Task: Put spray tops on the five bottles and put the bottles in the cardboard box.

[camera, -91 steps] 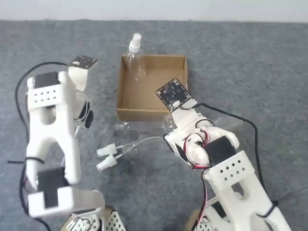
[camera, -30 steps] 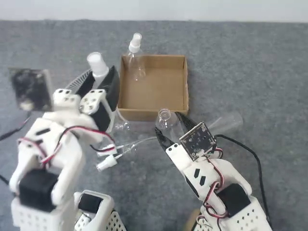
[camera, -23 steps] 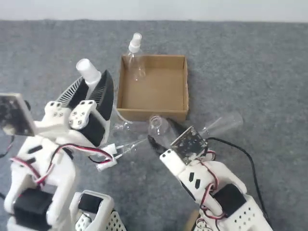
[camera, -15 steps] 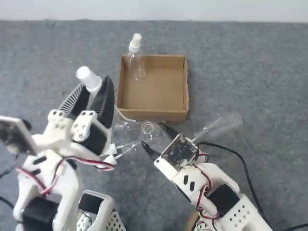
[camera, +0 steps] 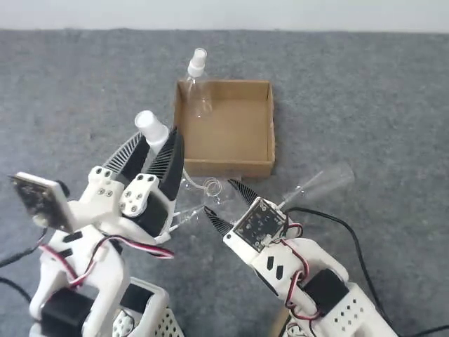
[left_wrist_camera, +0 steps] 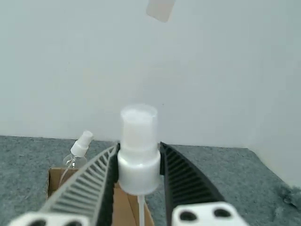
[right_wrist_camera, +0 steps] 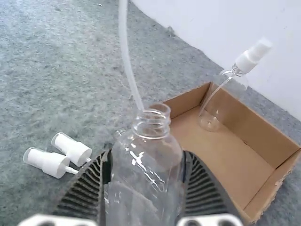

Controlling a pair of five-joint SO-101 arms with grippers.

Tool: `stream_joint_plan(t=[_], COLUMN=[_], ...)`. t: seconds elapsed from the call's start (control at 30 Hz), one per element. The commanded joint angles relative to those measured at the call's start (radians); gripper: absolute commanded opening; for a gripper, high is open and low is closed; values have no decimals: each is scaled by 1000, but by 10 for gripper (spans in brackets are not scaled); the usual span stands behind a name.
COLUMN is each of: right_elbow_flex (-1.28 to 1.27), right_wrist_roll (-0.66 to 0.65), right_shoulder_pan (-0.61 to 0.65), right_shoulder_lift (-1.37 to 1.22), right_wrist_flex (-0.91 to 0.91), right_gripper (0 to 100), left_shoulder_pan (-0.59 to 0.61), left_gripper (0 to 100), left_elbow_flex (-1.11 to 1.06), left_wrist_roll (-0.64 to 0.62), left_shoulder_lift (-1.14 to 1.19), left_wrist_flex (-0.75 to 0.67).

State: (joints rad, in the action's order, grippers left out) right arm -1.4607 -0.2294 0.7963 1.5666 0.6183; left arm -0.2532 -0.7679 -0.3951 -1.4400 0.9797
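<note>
Two claws are holding parts: the left gripper (camera: 158,140) is pinching a white spray top (left_wrist_camera: 138,155), the right gripper (camera: 219,198) is clasping an uncapped clear bottle (right_wrist_camera: 145,160) near the cardboard box (camera: 270,119), and the dip tube (right_wrist_camera: 128,61), meeting that bottle's rim, is risking buckling outside if lowered off-centre.

— What's unclear?
— My right wrist view cuts off the lower body of the bottle (right_wrist_camera: 143,165); the tube of the spray top (left_wrist_camera: 138,150) runs off the left wrist view.
— From above?
— One end of the lying bottle (camera: 326,180) hides behind my right arm (camera: 280,261)
</note>
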Motion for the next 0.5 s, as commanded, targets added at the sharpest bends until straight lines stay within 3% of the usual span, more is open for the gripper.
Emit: stream_joint_plan(t=[0.0, 0.47], right_elbow_flex=[12, 12], right_wrist_roll=[-12, -14], right_shoulder_pan=[12, 12], right_shoulder_lift=[22, 24], right_wrist_flex=[-24, -21], right_gripper=[13, 13], left_shoulder_pan=[-6, -12], left_gripper=[11, 11], left_elbow_flex=[12, -122], left_wrist_roll=[11, 8], left_shoulder_lift=[-5, -8], left_wrist_flex=[-35, -109])
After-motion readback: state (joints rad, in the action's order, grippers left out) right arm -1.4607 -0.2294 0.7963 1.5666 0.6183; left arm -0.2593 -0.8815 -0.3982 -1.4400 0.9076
